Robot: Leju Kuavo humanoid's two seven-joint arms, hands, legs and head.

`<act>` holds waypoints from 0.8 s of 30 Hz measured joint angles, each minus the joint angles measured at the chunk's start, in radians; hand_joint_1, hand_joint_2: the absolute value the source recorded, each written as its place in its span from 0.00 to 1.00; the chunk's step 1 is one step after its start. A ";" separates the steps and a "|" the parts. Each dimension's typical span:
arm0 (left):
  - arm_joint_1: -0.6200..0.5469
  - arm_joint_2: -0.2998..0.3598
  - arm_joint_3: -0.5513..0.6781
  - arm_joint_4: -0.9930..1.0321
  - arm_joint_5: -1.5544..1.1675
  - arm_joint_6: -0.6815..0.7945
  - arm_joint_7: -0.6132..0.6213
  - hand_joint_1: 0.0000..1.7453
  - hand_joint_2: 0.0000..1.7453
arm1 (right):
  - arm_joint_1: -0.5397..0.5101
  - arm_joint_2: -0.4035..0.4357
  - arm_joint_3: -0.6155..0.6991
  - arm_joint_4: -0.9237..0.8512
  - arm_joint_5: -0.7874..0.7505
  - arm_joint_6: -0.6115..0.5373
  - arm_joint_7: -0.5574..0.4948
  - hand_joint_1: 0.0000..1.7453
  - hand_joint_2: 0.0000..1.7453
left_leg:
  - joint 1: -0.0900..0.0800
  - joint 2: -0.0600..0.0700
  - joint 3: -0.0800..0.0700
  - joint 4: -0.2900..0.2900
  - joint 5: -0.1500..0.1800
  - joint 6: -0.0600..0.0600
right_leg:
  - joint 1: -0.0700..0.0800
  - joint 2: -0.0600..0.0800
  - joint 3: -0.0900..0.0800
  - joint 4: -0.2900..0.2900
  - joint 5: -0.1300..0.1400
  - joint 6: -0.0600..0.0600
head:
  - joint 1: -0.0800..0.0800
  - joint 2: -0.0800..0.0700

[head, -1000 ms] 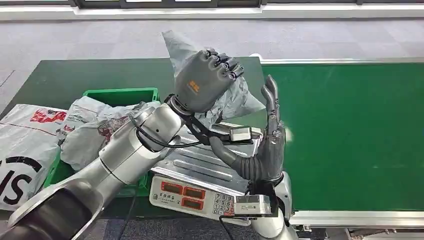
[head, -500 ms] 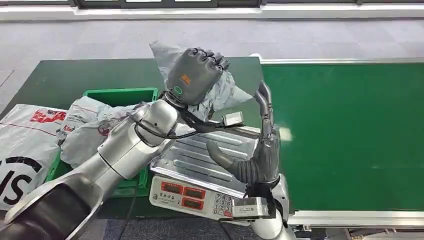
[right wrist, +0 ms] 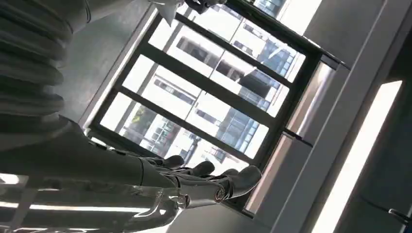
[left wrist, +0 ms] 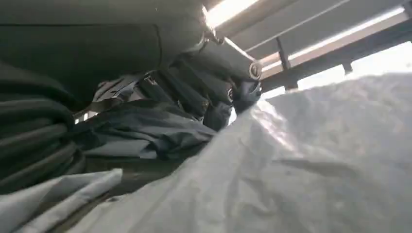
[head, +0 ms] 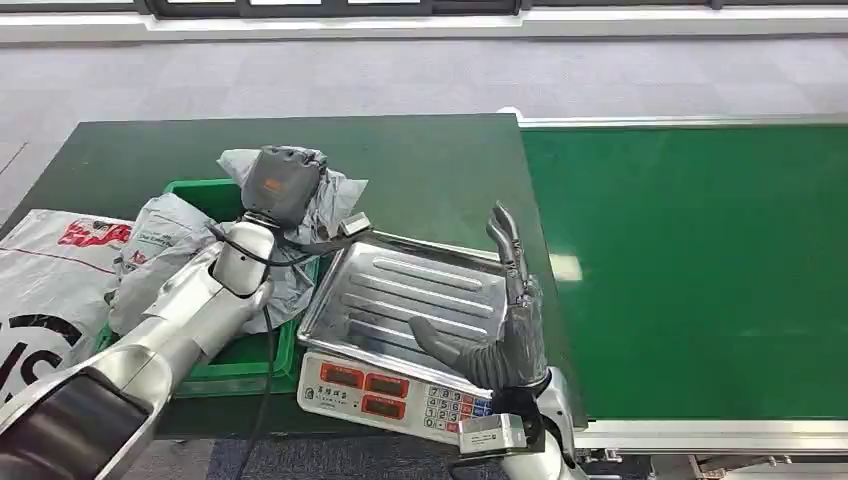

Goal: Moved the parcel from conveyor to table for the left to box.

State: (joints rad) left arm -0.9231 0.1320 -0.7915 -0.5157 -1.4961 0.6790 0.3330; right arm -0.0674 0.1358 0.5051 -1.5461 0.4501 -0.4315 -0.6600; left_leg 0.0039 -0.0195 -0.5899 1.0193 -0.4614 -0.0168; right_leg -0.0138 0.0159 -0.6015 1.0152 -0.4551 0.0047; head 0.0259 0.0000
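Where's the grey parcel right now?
In the head view the grey parcel is in the left hand, over the green bin, left of the scale tray.

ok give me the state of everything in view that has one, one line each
left hand: grips the grey parcel, over the green box
grey parcel: crumpled, held at the box's rim
green box: open, holding pale bags
scale tray: bare, nothing on it
scale display: red windows, digits unreadable
right hand: holds nothing, fingers apart and pointing up
conveyor: bare green belt
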 measured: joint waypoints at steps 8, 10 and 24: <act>0.006 0.074 0.057 0.084 0.000 -0.008 0.040 1.00 1.00 | -0.001 -0.039 0.029 0.023 -0.025 -0.039 -0.017 0.00 1.00 | 0.000 0.002 0.001 0.000 0.001 -0.003 | 0.001 0.001 0.000 0.000 0.002 -0.003 | 0.000 0.000; 0.006 0.097 0.085 0.097 0.000 0.002 0.037 1.00 1.00 | -0.001 -0.048 0.038 0.028 -0.033 -0.047 -0.020 0.00 1.00 | 0.000 0.003 0.001 0.000 0.002 -0.004 | 0.003 0.001 -0.001 0.001 0.002 -0.004 | 0.000 0.000; 0.119 0.256 0.271 -0.015 0.000 0.021 0.097 1.00 1.00 | -0.018 -0.085 0.081 0.071 -0.096 -0.071 -0.038 0.00 1.00 | 0.002 0.004 0.000 -0.002 0.002 -0.007 | 0.004 0.004 -0.004 0.001 0.002 -0.007 | 0.000 0.000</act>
State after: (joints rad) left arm -0.8043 0.3878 -0.5201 -0.5306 -1.4961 0.7004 0.4304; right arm -0.0853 0.0512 0.5859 -1.4748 0.3541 -0.5027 -0.6977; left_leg 0.0055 -0.0151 -0.5894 1.0176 -0.4594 -0.0234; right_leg -0.0097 0.0195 -0.6054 1.0166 -0.4528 -0.0024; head 0.0256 0.0000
